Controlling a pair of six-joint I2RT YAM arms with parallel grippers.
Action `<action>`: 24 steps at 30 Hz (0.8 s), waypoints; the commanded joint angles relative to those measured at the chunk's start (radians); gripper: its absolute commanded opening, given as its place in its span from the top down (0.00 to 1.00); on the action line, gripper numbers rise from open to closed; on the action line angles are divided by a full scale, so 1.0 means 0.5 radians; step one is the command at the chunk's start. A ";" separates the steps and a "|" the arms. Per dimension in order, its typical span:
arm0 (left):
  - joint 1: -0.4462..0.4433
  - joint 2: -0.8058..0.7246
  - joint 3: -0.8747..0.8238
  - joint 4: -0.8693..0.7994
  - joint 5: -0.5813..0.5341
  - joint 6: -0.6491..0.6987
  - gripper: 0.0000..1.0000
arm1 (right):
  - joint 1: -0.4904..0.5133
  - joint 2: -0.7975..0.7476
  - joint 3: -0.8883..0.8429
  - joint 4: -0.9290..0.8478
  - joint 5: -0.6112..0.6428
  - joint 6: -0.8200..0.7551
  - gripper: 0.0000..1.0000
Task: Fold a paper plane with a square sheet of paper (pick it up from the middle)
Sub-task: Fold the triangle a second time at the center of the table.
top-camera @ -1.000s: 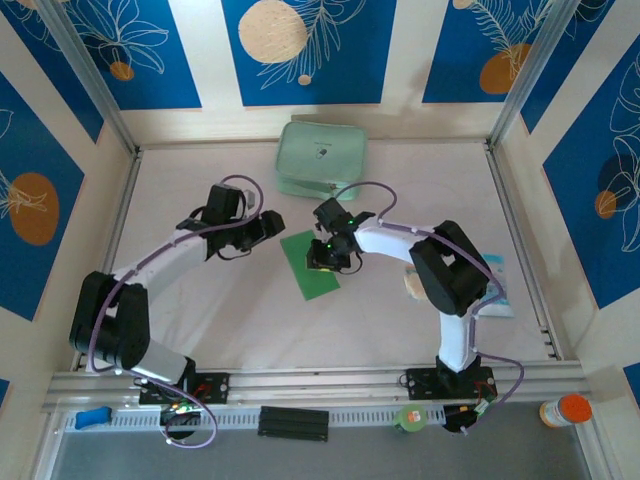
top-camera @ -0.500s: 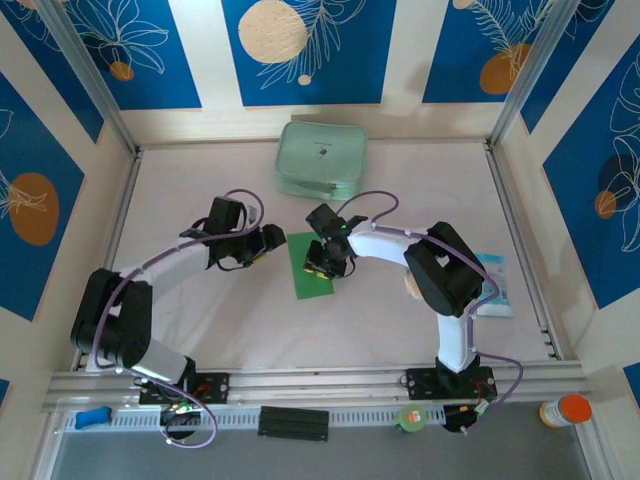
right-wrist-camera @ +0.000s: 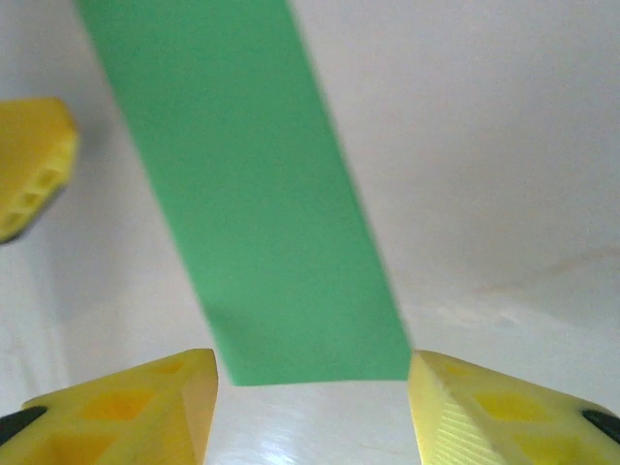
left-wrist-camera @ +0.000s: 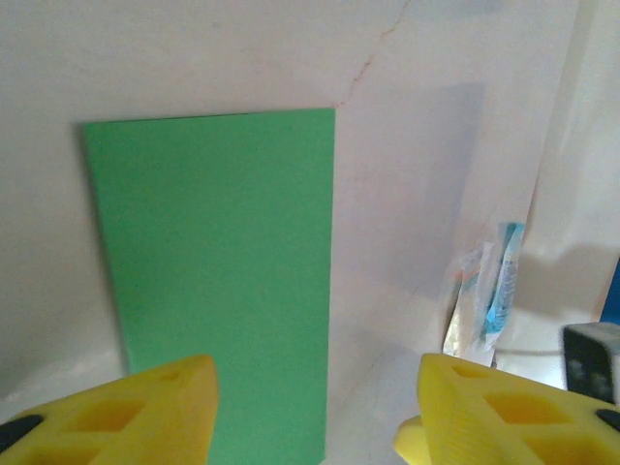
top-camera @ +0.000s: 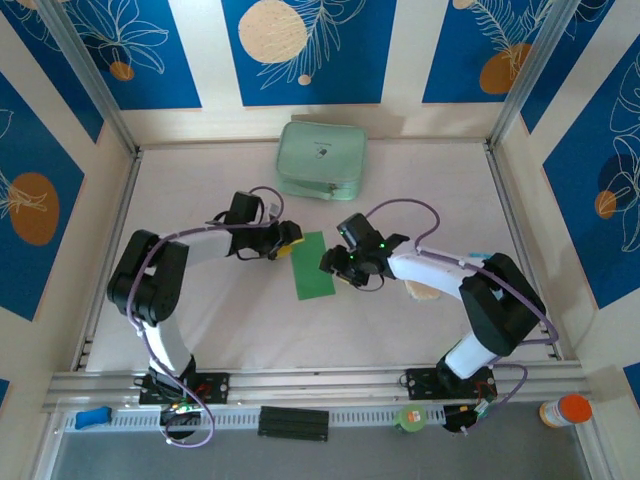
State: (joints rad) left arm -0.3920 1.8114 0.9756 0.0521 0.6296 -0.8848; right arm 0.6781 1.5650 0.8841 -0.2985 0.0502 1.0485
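Green paper (top-camera: 313,265), top view: flat on table (top-camera: 240,320) near middle, in front of mint pouch (top-camera: 322,158) and well apart from it; narrow rectangle, not a square, so probably folded in half once.
Progress, top view: at most one fold done, judging by shape; no nose corners, no wings, no dart yet; most of the folding left.
Left gripper (top-camera: 287,239), top view: low at paper's far left corner, just beside the edge; arm bent sharply, elbow out left, forearm reaching right across table.
Right gripper (top-camera: 333,263), top view: low at paper's right side; arm bent sharply, elbow out right, forearm reaching left close to table.
Left gripper (left-wrist-camera: 315,383), left wrist view: yellow fingers (left-wrist-camera: 160,412) spread apart, nothing pinched.
Green paper (left-wrist-camera: 223,271), left wrist view: flat, not lifted, near end running in below the gap, closer to left-hand finger; layers impossible to tell; plastic packet (left-wrist-camera: 484,291) further off at right.
Right gripper (right-wrist-camera: 310,373), right wrist view: fingers (right-wrist-camera: 126,402) apart, empty; near edge of paper just ahead of the gap.
Green paper (right-wrist-camera: 252,194), right wrist view: long strip running away from camera, flat on table; one yellow finger (right-wrist-camera: 29,179) of left gripper at frame's left, near paper.
Step in hand, judgement: both grippers lining up on the paper, no grip made.
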 commanded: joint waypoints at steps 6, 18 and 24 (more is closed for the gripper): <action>-0.056 0.172 0.114 0.076 0.023 -0.027 0.50 | -0.132 -0.015 -0.170 0.155 -0.233 0.010 0.45; -0.066 0.266 0.001 -0.038 -0.159 0.020 0.53 | -0.192 0.030 -0.276 0.374 -0.461 -0.062 0.51; -0.066 0.292 -0.008 -0.109 -0.208 0.039 0.53 | -0.171 0.055 -0.283 0.358 -0.561 -0.077 0.53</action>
State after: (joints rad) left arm -0.4171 1.9129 1.0050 0.0738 0.5900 -0.8890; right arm 0.5827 1.5791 0.7559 -0.1188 -0.1764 1.0271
